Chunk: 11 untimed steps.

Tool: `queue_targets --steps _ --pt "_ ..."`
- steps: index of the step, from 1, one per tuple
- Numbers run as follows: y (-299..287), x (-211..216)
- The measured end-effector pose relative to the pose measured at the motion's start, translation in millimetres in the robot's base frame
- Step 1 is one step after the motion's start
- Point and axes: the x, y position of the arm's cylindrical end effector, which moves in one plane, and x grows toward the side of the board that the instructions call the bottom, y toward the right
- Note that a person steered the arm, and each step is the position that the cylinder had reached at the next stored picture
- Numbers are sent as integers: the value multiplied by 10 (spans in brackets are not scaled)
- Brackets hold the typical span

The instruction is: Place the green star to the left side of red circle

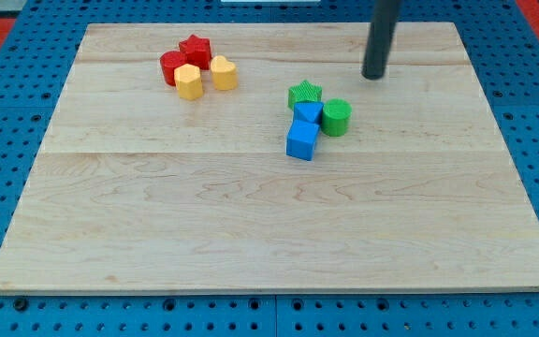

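Note:
The green star (304,93) lies on the wooden board right of centre, touching a blue triangle-like block (308,113) below it. The red circle (171,66) lies at the upper left, in a cluster with a red star (196,49), a yellow hexagon (189,81) and a yellow heart (224,72). My tip (374,75) rests on the board up and to the right of the green star, apart from it. The star is well to the right of the red circle.
A green cylinder (336,117) stands right of the blue triangle block. A blue cube (301,140) lies just below it. The wooden board (251,234) sits on a blue pegboard surface.

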Motion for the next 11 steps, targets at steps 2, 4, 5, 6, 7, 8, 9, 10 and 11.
queue_targets --steps 2,4,5,6,7,8,9,10,11 --pt "-861 274" --pt "-1890 350" --pt "-2886 454" --pt "-3259 779" --pt "-3628 736" --pt "-3415 487" --pt "-3254 396" --pt "-3500 -4" --pt "-3841 -241"
